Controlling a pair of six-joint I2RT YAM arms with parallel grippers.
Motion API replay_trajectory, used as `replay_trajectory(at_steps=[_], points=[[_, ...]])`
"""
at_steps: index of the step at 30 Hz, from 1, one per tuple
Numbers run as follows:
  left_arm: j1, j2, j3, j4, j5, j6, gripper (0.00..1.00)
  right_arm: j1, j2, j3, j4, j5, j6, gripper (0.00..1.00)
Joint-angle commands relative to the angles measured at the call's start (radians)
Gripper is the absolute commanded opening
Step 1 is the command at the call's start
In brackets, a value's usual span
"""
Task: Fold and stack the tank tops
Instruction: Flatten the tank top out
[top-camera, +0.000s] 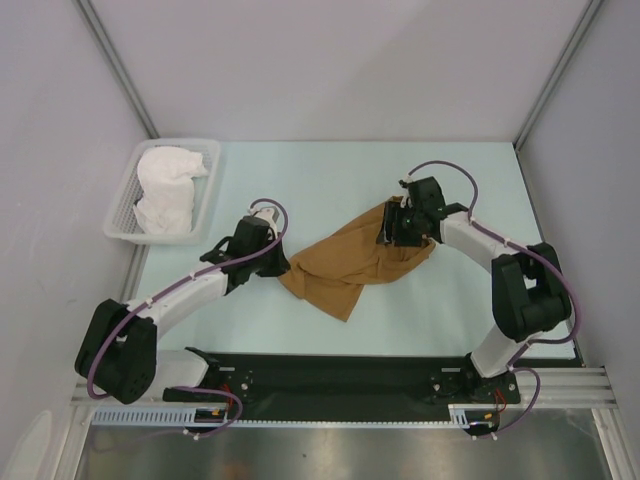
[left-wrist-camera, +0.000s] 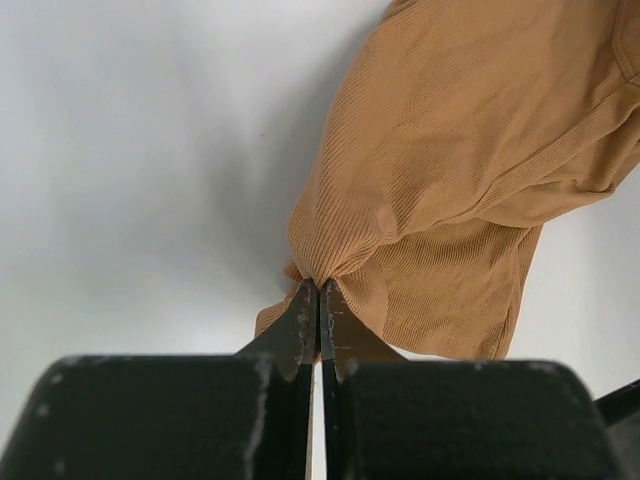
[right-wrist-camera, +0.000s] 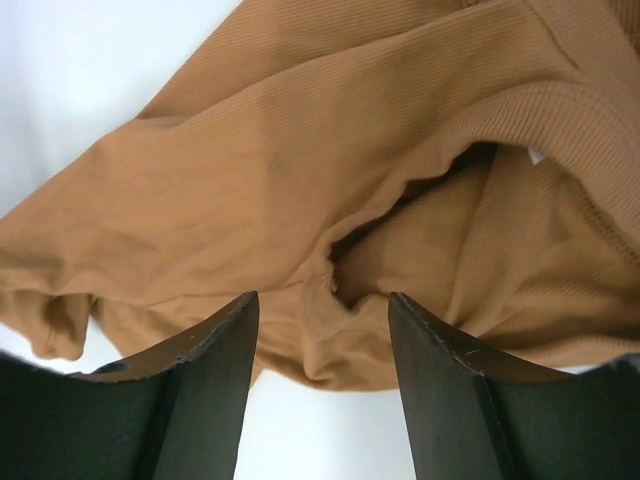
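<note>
The tan-brown tank top lies crumpled and stretched across the middle of the table. My left gripper is shut on its left corner; in the left wrist view the jaws pinch a bunched bit of the ribbed cloth. At the top's right end, my right gripper is open. In the right wrist view its fingers stand apart on either side of a fold near a hemmed opening of the cloth. The white tank top lies bunched in the basket.
A white plastic lattice basket stands at the far left of the pale table. Grey walls close in the left, back and right sides. The black base rail runs along the near edge.
</note>
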Motion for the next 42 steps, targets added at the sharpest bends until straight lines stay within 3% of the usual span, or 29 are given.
replay_trajectory(at_steps=[1, 9, 13, 15, 17, 21, 31, 33, 37, 38, 41, 42], points=[[0.008, -0.006, 0.031, 0.033, -0.019, 0.006, 0.0, 0.013, 0.057, 0.08, 0.035, 0.028, -0.01, 0.59], [0.009, -0.009, 0.04, 0.021, -0.035, 0.015, 0.01, 0.03, 0.139, 0.108, 0.033, 0.007, -0.014, 0.36], [0.012, -0.005, 0.052, 0.013, -0.039, 0.018, 0.0, 0.03, 0.125, 0.108, 0.018, 0.019, -0.023, 0.32], [0.011, -0.005, 0.055, 0.01, -0.04, 0.018, 0.0, 0.026, 0.111, 0.1, 0.019, 0.01, -0.023, 0.22], [0.012, -0.005, 0.058, 0.009, -0.045, 0.017, 0.0, 0.017, 0.105, 0.096, 0.024, -0.018, -0.025, 0.01], [0.014, 0.001, 0.075, -0.002, -0.055, 0.017, 0.0, -0.026, 0.036, 0.038, 0.07, -0.053, 0.001, 0.0], [0.014, 0.055, 0.127, -0.014, -0.054, 0.014, 0.04, -0.244, -0.329, -0.162, 0.251, -0.081, 0.161, 0.0], [0.014, 0.081, 0.15, -0.013, -0.046, 0.014, 0.08, -0.264, -0.375, -0.191, 0.274, -0.069, 0.188, 0.0], [0.014, 0.106, 0.187, -0.016, -0.034, 0.014, 0.34, -0.273, -0.337, -0.164, 0.285, -0.108, 0.191, 0.0], [0.012, 0.101, 0.183, -0.013, -0.029, 0.012, 0.47, -0.275, -0.323, -0.153, 0.285, -0.136, 0.193, 0.0], [0.012, 0.049, 0.143, 0.025, -0.008, 0.009, 0.66, -0.273, -0.283, -0.151, 0.298, -0.151, 0.201, 0.0], [0.008, 0.034, 0.134, 0.033, -0.005, 0.011, 0.67, -0.273, -0.277, -0.156, 0.308, -0.153, 0.202, 0.0]])
